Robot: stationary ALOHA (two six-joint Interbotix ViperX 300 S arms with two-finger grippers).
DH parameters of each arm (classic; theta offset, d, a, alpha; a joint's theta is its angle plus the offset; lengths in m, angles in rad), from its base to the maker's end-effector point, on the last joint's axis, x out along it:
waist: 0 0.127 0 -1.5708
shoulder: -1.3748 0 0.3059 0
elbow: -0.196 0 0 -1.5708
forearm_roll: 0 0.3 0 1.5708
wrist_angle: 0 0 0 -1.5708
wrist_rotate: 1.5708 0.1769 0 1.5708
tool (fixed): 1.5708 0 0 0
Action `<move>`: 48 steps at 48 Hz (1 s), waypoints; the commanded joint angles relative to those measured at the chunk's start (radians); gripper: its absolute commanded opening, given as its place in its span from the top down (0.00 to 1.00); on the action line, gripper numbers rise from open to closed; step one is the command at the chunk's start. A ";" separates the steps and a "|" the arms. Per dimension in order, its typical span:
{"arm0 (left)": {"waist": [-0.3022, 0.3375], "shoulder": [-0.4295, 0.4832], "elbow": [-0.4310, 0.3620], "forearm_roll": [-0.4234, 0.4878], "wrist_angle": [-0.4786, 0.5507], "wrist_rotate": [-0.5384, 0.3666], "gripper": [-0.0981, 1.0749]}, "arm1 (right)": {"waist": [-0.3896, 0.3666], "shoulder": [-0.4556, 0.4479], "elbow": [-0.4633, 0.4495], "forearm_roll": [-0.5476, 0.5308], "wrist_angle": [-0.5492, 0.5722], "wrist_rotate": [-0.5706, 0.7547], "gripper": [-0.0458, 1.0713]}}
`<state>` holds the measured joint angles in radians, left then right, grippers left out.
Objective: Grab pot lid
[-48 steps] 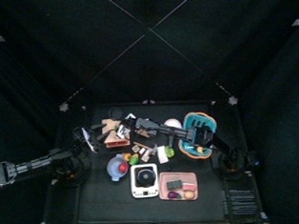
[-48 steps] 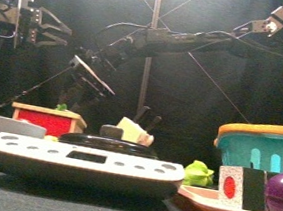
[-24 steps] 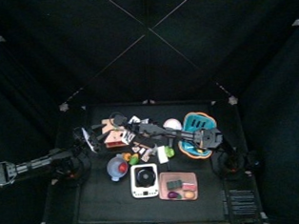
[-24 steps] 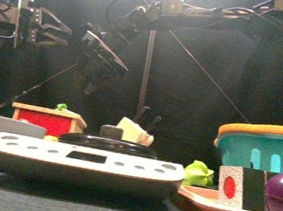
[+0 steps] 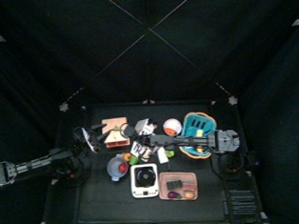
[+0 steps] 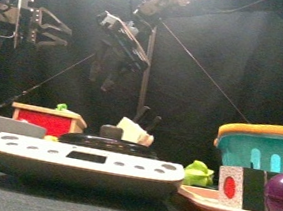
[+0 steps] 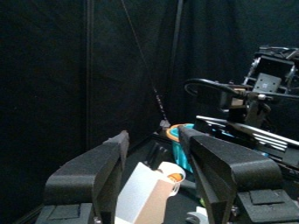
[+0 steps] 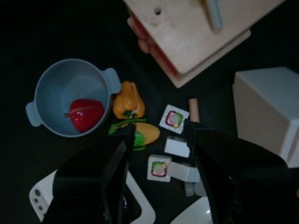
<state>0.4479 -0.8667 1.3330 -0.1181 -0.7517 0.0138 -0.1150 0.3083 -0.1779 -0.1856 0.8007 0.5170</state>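
- Top view: we list the desk [image 5: 94,208], crowded with small things. Among them are a white toy cooktop, a pink tray [image 5: 180,186], a blue pot [image 5: 119,167] and a teal basket [image 5: 200,139]. The right arm [image 5: 205,141] reaches in over the middle. The left arm [image 5: 35,167] sits at the desk's left edge.
- Front view: the right gripper [image 6: 112,54] hangs high above the things with its jaws spread. The left gripper [image 6: 36,25] is raised at the left. A dark domed shape [image 6: 98,142] with a knob sits on the cooktop. We cannot say for certain that it is the pot lid.
- Left wrist view: the left jaws stand apart with nothing between them. The basket shows beyond them.
- Right wrist view: the right jaws stand wide apart and hold nothing. Below them lie the blue pot with a red piece [image 8: 84,112] inside, a yellow-orange fruit [image 8: 128,101] just beside it, a wooden box [image 8: 193,35] and a white block [image 8: 268,109]. We see no lid on the pot.
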 commanded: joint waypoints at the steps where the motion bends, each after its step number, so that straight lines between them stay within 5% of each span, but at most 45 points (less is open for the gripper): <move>1: 0.000 0.002 -0.015 0.002 -0.008 0.002 0.18 | 0.028 -0.109 0.089 -0.002 -0.066 0.035 0.21; 21: -0.002 0.002 -0.017 0.000 -0.008 0.003 0.18 | 0.179 -0.206 0.350 0.020 -0.253 0.084 0.21; 35: 0.000 0.002 -0.014 0.000 -0.008 0.003 0.18 | 0.265 -0.178 0.423 -0.130 -0.333 0.091 0.21; 48: 0.000 0.003 -0.012 -0.002 -0.005 0.002 0.18 | 0.275 -0.132 0.436 -0.158 -0.345 0.109 0.21</move>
<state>0.4479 -0.8667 1.3315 -0.1197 -0.7517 0.0153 0.1565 0.1825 0.2654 -0.3421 0.4648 0.6274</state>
